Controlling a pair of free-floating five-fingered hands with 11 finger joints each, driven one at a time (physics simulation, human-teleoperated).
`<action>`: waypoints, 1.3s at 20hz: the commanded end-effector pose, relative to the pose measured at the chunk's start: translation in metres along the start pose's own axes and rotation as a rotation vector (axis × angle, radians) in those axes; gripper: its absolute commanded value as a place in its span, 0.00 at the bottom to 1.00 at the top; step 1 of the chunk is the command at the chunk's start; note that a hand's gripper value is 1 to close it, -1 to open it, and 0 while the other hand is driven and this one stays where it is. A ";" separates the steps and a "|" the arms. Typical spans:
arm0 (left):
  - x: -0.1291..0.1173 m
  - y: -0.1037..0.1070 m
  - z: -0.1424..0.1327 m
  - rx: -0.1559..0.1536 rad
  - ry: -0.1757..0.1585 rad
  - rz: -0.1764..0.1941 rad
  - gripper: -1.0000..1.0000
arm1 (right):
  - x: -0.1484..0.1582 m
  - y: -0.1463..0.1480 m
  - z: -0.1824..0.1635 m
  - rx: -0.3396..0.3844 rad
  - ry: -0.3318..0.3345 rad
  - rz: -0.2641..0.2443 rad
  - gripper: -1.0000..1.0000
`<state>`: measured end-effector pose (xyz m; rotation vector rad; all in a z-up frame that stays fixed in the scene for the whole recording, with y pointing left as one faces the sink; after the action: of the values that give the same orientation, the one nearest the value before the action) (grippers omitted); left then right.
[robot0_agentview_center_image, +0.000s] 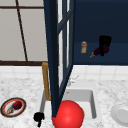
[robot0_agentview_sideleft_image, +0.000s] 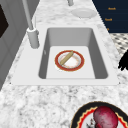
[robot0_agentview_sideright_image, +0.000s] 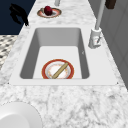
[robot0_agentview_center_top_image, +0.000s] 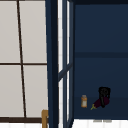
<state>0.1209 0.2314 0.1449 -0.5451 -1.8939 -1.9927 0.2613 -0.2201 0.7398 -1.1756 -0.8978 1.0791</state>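
Front view: the right hand (robot0_agentview_center_image: 104, 43) is inside the open wall cabinet (robot0_agentview_center_image: 100, 22), its fingers curled down round a dark red eggplant (robot0_agentview_center_image: 100, 51) that lies on the cabinet shelf — just beside a small orange jar (robot0_agentview_center_image: 83, 47). Down at the bench (robot0_agentview_center_image: 22, 86) edge the left hand (robot0_agentview_center_image: 38, 117) hangs in front of the sink (robot0_agentview_center_image: 91, 100), fingers relaxed and holding nothing — near a patterned plate (robot0_agentview_center_image: 13, 107).
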 end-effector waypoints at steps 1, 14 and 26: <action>0.000 0.000 0.000 0.000 0.000 0.000 0.50 | 0.002 0.025 -0.036 -0.007 -0.025 0.032 1.00; 0.000 0.000 0.000 0.000 0.000 0.000 0.50 | -0.007 0.043 -0.144 0.027 0.025 -0.003 1.00; 0.000 0.000 0.000 0.000 0.000 0.000 0.50 | 0.008 0.097 -0.204 -0.071 0.138 0.039 1.00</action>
<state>0.1209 0.2314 0.1449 -0.5451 -1.8939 -1.9927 0.4318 -0.2629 0.6281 -1.2547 -0.8657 1.0310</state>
